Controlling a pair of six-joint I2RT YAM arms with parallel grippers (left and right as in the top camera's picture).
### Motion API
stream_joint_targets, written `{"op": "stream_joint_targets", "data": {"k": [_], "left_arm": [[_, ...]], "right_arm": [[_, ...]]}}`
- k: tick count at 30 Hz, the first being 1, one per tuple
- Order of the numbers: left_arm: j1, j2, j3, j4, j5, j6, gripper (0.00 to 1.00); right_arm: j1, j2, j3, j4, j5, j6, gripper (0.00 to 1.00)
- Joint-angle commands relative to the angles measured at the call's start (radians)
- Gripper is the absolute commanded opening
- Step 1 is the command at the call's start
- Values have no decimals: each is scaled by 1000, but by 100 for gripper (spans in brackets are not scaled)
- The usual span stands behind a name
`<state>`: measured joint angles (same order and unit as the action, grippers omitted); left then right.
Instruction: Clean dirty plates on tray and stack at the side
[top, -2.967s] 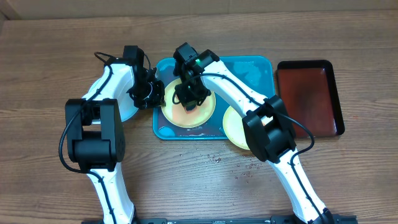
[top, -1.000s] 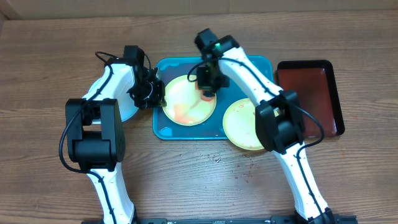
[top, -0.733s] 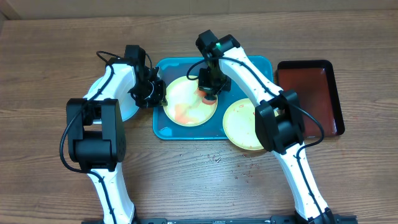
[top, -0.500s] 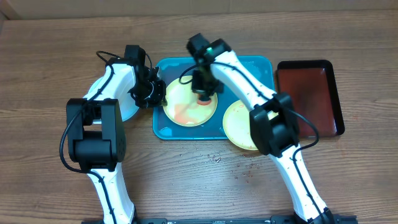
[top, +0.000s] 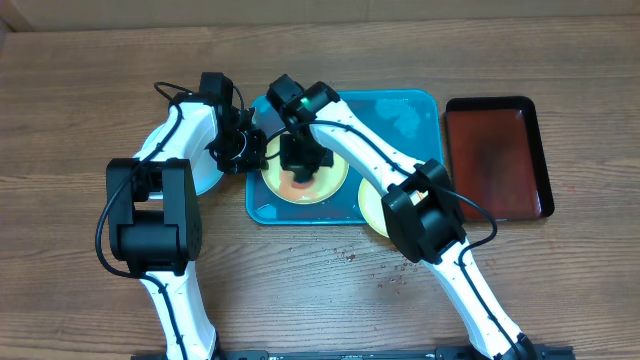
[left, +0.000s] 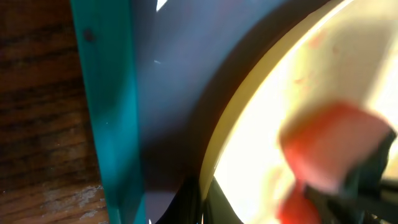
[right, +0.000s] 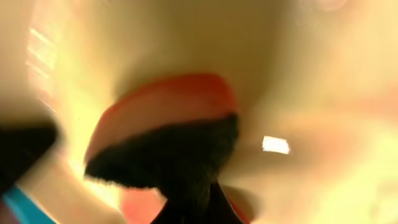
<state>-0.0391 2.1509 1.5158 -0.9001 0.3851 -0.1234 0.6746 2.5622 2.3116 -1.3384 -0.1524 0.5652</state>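
A pale yellow plate (top: 326, 186) with a lime-green rim and red sauce smears lies in the left half of the turquoise tray (top: 400, 110). My left gripper (top: 250, 152) is shut on its left rim (left: 214, 155), close against the tray wall (left: 106, 124). My right gripper (top: 300, 160) presses a red sponge (right: 168, 106) with a dark scrub side onto the middle of that plate (right: 298, 74). A second yellow plate (top: 372, 197) sits at the tray's front right, partly under my right arm. The white plate (top: 208, 178) lies on the table left of the tray, below my left arm.
A dark-red tray with a black rim (top: 497, 155) stands right of the turquoise one. Small crumbs (top: 350, 256) are scattered on the wooden table in front of the trays. Only my right arm crosses over the turquoise tray.
My right gripper has swept the sponge from the plate's far right edge leftward to its middle. The left gripper has held still on the rim.
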Motion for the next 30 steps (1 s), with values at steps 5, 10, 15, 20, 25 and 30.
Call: {"op": "stream_joint_targets", "data": {"k": [5, 10, 15, 20, 25, 30], "left_arm": [[0, 35, -15, 1, -45, -4, 4], [0, 35, -15, -1, -45, -3, 4], [-13, 35, -16, 8, -44, -3, 4], [-45, 35, -16, 20, -55, -13, 22], [-77, 35, -16, 37, -156, -109, 22], [-88, 35, -17, 68, -205, -130, 4]], "right_arm": [[-56, 41, 5, -133, 158, -54, 4], [-90, 41, 5, -57, 220, -53, 4], [-96, 41, 5, 11, 134, -54, 4], [-87, 41, 5, 33, 95, -37, 4], [-87, 41, 5, 31, 71, -38, 4], [-88, 36, 8, 12, 49, -39, 4]]}}
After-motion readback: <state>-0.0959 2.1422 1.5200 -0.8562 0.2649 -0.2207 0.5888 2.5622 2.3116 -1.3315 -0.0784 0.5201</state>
